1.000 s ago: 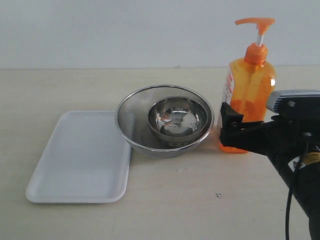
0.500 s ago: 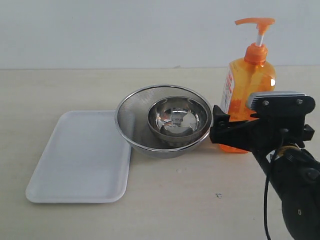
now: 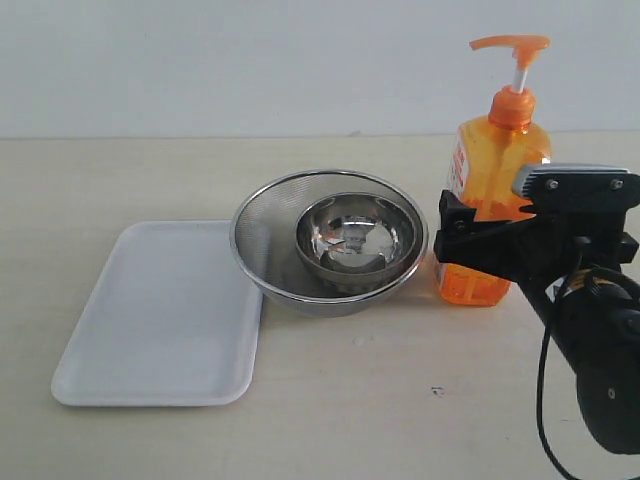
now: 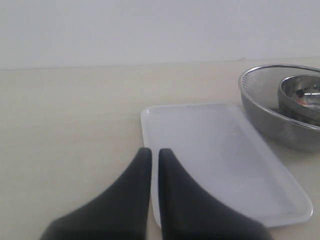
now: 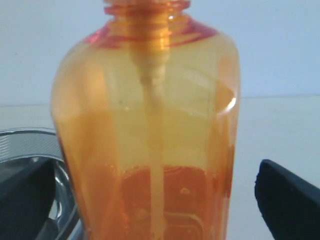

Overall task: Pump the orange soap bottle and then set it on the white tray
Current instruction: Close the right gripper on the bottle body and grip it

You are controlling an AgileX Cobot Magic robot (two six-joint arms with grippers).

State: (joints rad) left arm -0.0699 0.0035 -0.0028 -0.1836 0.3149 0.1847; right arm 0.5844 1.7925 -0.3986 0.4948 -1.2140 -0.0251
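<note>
Exterior view: a pale table [image 3: 400,420] carries everything, with a plain light wall behind. A steel mesh bowl [image 3: 262,250] sits near the middle with a smaller polished steel bowl [image 3: 355,240] nested inside it. These bowls lie between the white tray [image 3: 160,310] on the left and the orange soap bottle [image 3: 497,165] on the right. The mesh bowl's rim sits just beside the tray's right edge, and the bottle is well apart from the tray. A small dark speck [image 3: 436,391] marks the table in front.

The bottle is translucent orange, with a darker fill low in the body. A red-and-white label [image 3: 459,170] sits on its left face. The orange pump head [image 3: 512,45] is raised on a white stem.

The bottle stands upright on the table, long axis vertical, spout pointing left towards the bowls.

The right gripper [image 3: 462,238] reaches in from the right at the bottle's lower body. Its jaws are spread wide, one on each side. In the right wrist view a gap shows beside the bottle, so nothing is clamped.

The left gripper [image 4: 153,155] has its jaws pressed together, empty, well above the table and short of the tray.
</note>
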